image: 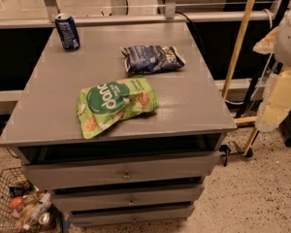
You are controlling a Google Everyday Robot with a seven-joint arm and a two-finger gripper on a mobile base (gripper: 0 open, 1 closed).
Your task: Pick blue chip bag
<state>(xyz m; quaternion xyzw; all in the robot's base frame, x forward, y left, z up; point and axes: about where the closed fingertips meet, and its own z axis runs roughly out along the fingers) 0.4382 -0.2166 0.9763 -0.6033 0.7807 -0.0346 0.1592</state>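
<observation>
one blue chip bag (153, 58), gripper (275, 108) at right edge

1 blue chip bag (153, 58), 1 grn bag (116, 103), 1 can (67, 31), 1 pincer (274, 106) far R.

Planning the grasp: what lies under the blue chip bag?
Only the grey tabletop shows around the blue chip bag; whatever is beneath it is covered. The gripper is off the table, far right.

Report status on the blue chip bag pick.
Tool at right edge, beside the cabinet, not over it. Blue chip bag flat, rear centre of top, ungrasped. Green bag close in front; can at rear corner.
</observation>
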